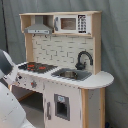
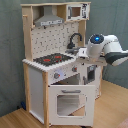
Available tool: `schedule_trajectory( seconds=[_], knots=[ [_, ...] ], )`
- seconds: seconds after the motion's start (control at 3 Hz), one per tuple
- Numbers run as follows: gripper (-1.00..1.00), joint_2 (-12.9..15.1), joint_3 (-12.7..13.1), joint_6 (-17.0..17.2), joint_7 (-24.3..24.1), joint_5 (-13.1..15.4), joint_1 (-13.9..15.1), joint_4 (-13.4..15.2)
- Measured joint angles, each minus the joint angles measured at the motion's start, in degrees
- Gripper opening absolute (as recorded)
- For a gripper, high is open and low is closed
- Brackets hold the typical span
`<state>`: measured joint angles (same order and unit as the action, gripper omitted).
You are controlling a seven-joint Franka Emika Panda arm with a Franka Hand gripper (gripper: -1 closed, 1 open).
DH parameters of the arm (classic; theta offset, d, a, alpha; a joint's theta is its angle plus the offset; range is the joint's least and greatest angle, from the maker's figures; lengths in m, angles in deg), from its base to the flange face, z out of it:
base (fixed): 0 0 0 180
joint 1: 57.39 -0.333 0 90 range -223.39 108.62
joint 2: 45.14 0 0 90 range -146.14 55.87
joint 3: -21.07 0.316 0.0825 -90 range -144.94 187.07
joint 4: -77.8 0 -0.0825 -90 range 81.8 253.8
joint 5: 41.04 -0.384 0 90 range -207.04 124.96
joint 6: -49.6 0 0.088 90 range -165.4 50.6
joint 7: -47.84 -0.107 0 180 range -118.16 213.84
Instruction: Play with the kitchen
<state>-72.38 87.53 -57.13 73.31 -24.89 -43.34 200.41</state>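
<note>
Kitchen: the toy kitchen (image 2: 55, 65) stands on the floor in the middle of both exterior views, white below and pale wood above.
Top parts: hob (image 2: 51, 59) and sink (image 1: 71, 74) share the counter, with the black faucet (image 1: 84, 58) behind the sink and the hood (image 1: 38, 27) and microwave (image 1: 70, 23) overhead.
Front: the oven door (image 2: 68, 103) looks swung open in the second exterior view; the knobs (image 2: 57, 75) sit just above it.
Long axis: the counter runs from the hob end to the sink end.
Arm: the arm (image 2: 106, 48) reaches in from the second exterior view's right, at counter height, near the sink end.
Gripper: the gripper (image 2: 81, 56) is out in front of the counter, short of it, so the kitchen is to its left in the second exterior view.
Jaws: I cannot tell whether they are spread or pressed together.
Next move, as a guess: a short reach leftward would meet the counter, or a lower one the knobs.
</note>
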Motion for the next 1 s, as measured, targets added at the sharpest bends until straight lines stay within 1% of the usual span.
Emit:
schedule_trajectory(
  seconds=[0.33, 0.67, 1.0],
  knots=[
    [1.0, 3.3, -0.8, -4.1, 3.7, -1.4, 0.0, 1.4],
    [1.0, 5.9, -1.7, -8.2, 7.1, -2.7, 0.0, 3.4],
    [1.0, 7.9, -2.0, -12.7, 9.0, -3.4, 0.0, 6.3]
  ],
)
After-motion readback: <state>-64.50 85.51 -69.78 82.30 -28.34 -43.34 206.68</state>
